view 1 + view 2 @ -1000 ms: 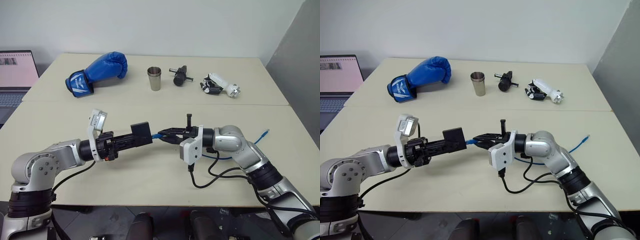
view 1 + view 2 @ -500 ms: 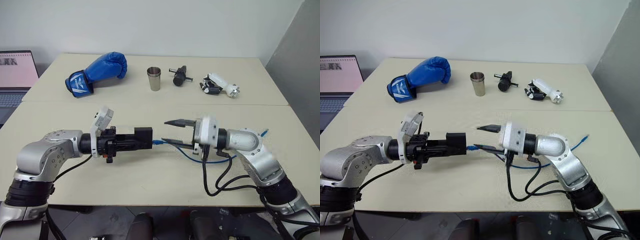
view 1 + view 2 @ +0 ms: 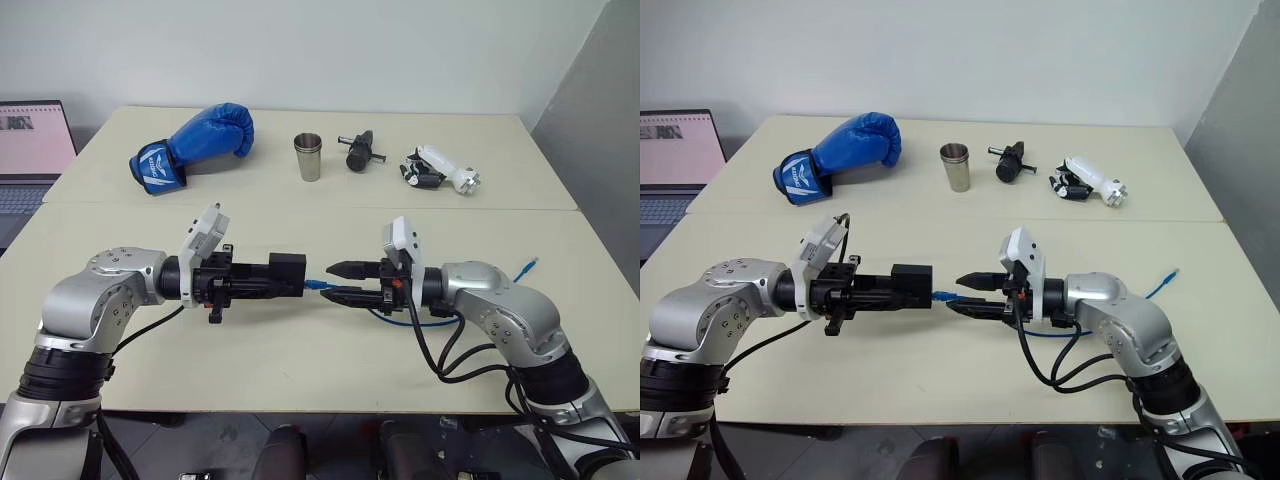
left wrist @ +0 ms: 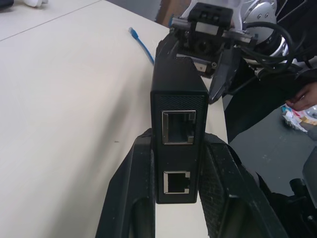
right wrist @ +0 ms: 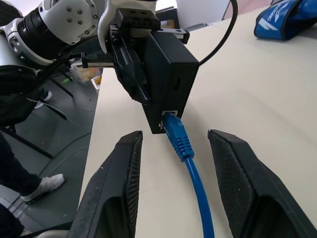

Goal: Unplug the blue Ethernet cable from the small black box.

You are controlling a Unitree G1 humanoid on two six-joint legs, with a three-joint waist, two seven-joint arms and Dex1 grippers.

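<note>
Clamping matte square small black box point(image 5: 168, 79); ribbed blue Ethernet cable point(image 5: 190, 163) plugged in.

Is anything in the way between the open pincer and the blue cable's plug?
No, nothing visible is. The right pincer stands open with one finger on each side of the blue Ethernet cable, just behind its plug. That plug sits in the small black box, which the left pincer holds.
</note>
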